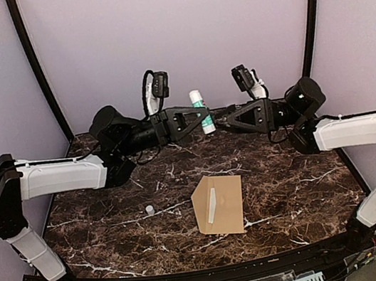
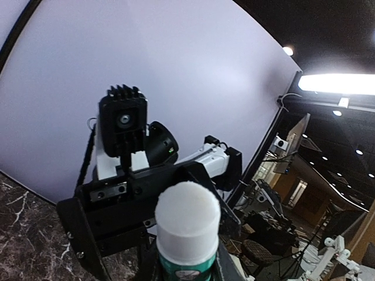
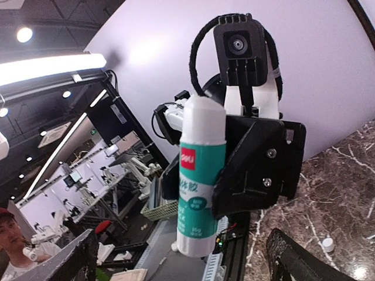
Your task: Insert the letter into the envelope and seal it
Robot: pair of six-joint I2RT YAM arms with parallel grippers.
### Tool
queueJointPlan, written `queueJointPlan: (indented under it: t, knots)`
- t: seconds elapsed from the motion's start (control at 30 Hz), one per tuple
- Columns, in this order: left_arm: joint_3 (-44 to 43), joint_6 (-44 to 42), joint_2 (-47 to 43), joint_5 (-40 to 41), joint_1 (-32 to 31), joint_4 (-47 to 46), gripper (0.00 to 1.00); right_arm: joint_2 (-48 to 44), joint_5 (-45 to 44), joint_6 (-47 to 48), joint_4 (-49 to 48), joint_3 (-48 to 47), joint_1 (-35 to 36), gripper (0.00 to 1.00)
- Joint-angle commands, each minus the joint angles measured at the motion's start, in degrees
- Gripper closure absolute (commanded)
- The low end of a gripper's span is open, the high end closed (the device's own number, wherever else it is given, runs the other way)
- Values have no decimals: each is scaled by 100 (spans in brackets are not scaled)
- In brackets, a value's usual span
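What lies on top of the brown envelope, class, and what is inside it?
On top of the envelope lies only a narrow pale strip; what it is cannot be told. The inside is hidden by the brown paper, so any letter there cannot be seen.

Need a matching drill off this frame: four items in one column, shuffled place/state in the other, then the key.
Items
1. glue stick
2. envelope
3. small white cap
4. right gripper

Place or state
A. lying flat, mid-table
B. open, holding nothing
C. on the table, left of the envelope
D. upright, capped, clamped in the left gripper

Pairs: 1-D, 2-A, 3-C, 4-B
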State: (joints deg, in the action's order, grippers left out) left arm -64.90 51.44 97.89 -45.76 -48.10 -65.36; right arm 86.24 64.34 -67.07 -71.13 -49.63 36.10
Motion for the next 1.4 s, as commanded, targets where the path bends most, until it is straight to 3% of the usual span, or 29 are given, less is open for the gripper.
queueJointPlan:
  t: [0.0,0.13,0.27,0.47,0.77,1.17,1.37]
  knots:
    - [116,-692,-656,1166,42,1138,100,-869,-1111,2872,3505,-52,4,3]
    - [117,-654,-766,2150,40,1689,100,-1681,-2518,4096,4352,215,298,3]
    - [46,-468,-704,2449,38,1818,100,-2008,-4705,5309,4964,193,1166,3]
    - [-147,-473,-581,2557,20,1954,100,-1509,-5988,5400,5689,-490,1587,11]
    - [-196,-593,-520,2768,13,2064,100,-1018,-6689,5376,5859,-890,1760,34]
    - [-198,-667,-422,2802,11,2064,100,-911,-6633,5363,5926,-1107,1769,48]
    - [-207,-693,-416,2809,11,2071,100,-876,-6618,5355,5977,-1128,1769,70]
